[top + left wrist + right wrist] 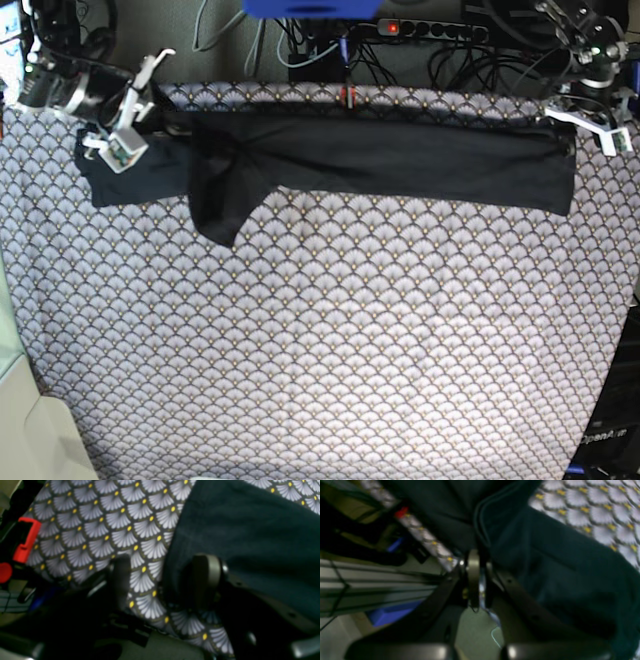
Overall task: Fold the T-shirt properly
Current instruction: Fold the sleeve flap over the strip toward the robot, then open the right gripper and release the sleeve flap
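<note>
The T-shirt is laid as a long, narrow dark band along the far edge of the counter, on the scallop-patterned cloth. A sleeve flap is seen hanging out of the band toward the counter's middle, and a bunched end is noted near the far corner on the base view's left.

The right pincer is pressed together and pinching the T-shirt fabric at that bunched end. The left pincer is held spread beside the other end of the band, near the opposite far corner; one finger is over the dark fabric, the other over bare cloth. Nothing is gripped by it.

Progress is judged as partial: a lengthwise fold appears done. The stray sleeve is not yet tucked, and the crosswise folds into a compact stack are still left.
</note>
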Controlling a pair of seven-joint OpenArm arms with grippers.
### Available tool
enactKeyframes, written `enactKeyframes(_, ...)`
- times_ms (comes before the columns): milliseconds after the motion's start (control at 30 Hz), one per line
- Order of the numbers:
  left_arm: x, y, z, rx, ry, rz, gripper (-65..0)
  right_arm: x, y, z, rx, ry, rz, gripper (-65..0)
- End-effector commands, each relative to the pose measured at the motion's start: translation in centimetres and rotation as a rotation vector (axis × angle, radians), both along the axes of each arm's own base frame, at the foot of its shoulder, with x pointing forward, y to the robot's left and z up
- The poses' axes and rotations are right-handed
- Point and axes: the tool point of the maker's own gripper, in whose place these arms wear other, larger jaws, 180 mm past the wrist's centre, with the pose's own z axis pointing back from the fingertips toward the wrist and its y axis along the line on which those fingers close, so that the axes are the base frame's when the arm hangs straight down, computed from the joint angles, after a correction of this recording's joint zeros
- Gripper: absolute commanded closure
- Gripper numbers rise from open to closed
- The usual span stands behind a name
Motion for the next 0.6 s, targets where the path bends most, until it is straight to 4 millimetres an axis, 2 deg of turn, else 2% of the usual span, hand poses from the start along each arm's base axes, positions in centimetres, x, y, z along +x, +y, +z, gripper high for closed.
enactKeyframes(0,0.5,0.6,1.2,0.025,-0.042,-0.004,-37.1,0.3,-0.2,0.6,0.015,-0.017,0.002,-1.2)
enactKeyframes(367,0.3,0.6,1.2,0.026,-0.037,-0.002,-37.1,0.2,-3.7,-2.7,0.017,0.049,-0.06,-1.2)
enactKeyframes(567,0.2,0.6,1.1,0.025,-0.036,-0.002,-37.1,0.5,-6.8,-4.4,0.018,0.066,-0.143,-1.2)
